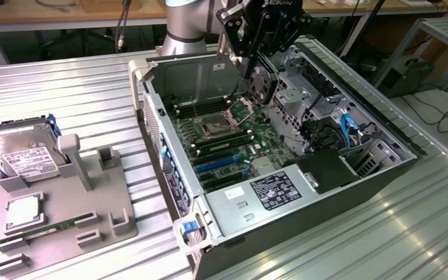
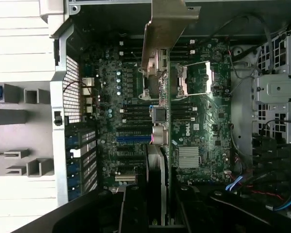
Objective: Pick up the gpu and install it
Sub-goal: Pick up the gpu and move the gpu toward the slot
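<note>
The gpu (image 1: 261, 87), a thin flat card with a black fan face and a silver metal bracket at one end, hangs on edge over the open grey computer case (image 1: 152, 87), clamped between the two black fingers of the gripper (image 1: 256, 61). In the exterior view the card stands upright above the far part of the green motherboard (image 1: 235, 146), close to the square silver processor socket (image 1: 212, 125), with its bracket rising on the exterior view's left of the fingers. From the wrist view the gpu (image 2: 158, 160) shows edge-on as a narrow strip running from the gripper (image 2: 157, 213) out across the motherboard (image 2: 203, 126), its bracket at the far end. Its lower edge seems to be clear of the board, though the angle makes that hard to judge. The blue expansion slots (image 1: 220, 163) lie nearer the camera, and nearer still sits the grey power supply with a black label (image 1: 267, 192). To the exterior view's left, well apart from the case, a grey holder tray (image 1: 68, 216) on the ribbed metal table (image 1: 68, 99) carries a silver hard drive with a white label (image 1: 21, 154) and a narrow green memory stick (image 1: 49, 226).
</note>
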Controlling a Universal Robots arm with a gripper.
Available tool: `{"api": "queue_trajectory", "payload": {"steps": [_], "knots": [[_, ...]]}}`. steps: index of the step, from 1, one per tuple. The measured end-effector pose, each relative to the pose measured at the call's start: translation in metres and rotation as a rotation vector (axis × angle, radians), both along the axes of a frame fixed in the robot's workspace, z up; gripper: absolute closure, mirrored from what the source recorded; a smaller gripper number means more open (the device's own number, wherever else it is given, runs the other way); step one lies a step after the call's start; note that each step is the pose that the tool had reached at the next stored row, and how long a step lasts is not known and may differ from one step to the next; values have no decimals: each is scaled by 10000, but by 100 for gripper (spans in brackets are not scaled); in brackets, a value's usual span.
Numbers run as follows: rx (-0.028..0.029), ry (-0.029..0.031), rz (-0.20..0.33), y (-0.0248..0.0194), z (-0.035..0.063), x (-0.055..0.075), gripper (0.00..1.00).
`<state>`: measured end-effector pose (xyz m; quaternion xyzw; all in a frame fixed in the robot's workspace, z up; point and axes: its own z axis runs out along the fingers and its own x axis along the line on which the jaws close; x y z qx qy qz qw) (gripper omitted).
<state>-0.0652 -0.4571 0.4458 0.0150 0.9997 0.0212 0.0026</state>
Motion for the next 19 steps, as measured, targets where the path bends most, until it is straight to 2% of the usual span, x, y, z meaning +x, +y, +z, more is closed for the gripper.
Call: {"api": "queue_trajectory", "payload": {"steps": [19], "knots": [[0,-16,0,0,-45,326,72]]}}
